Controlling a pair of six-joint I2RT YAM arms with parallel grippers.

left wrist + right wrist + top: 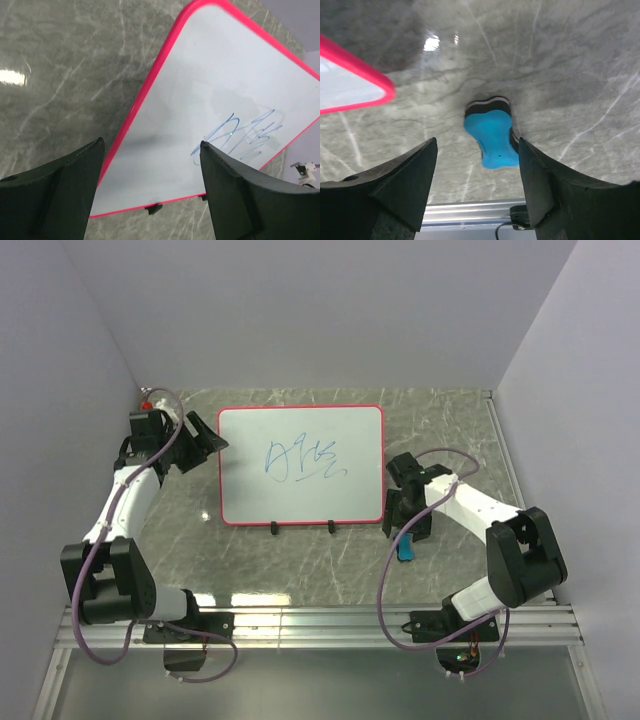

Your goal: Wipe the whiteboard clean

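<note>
The whiteboard [300, 465] stands tilted back mid-table, pink-framed, with a blue scribble [305, 462] near its middle. My left gripper [212, 440] hovers at the board's left edge. In the left wrist view that gripper [151, 150] is open, and the board [215, 90] shows between its dark fingers [60, 190], untouched. A blue eraser [405, 551] lies on the table by the board's near right corner. My right gripper [408, 523] hangs over it. In the right wrist view it [477, 145] stands open, with the eraser [492, 137] lying between the fingertips, close to the right one.
The board's two black feet [275, 529] point toward the arms. An aluminium rail [320, 625] runs along the near table edge. A small red object [147, 400] sits at the back left corner. Grey walls close in the back and both sides.
</note>
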